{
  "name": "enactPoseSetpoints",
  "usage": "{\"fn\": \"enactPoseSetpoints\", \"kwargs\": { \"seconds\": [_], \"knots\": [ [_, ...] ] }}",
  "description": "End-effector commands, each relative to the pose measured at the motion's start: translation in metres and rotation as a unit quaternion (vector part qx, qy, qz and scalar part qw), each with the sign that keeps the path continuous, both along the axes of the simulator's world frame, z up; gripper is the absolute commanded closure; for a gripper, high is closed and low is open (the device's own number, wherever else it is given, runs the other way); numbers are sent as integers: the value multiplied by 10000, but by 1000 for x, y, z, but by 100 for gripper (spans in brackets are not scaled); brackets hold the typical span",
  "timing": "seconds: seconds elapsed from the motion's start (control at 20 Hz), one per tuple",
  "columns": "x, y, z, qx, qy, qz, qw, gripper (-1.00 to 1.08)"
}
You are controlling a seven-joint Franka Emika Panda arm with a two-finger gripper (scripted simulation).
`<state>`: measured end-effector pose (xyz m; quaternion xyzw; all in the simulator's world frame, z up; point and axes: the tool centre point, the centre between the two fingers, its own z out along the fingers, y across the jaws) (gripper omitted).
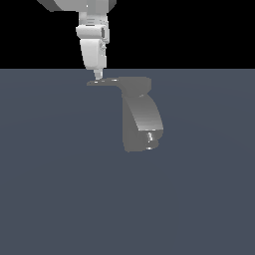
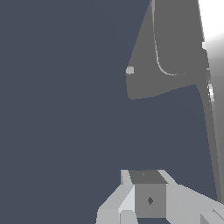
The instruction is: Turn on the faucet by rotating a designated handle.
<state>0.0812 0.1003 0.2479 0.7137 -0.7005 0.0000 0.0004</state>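
Grey thin flat tapering handle: rigid, push near tip | white gripper: touching handle, opening unclear

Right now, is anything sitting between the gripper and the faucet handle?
Nothing visible. In the exterior view the gripper hangs right at the outer end of the handle, which sticks out from the cap of the faucet. Whether they touch cannot be told.
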Motion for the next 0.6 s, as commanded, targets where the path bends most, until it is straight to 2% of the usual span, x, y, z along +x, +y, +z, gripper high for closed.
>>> {"fn": "enactPoseSetpoints", "kwargs": {
  "seconds": [0.0, 0.55],
  "knots": [
    [-4, 0, 0, 0, -1, 0, 10000, 108],
    [-34, 1, 0, 0, -1, 0, 10000, 108]
  ]
}}
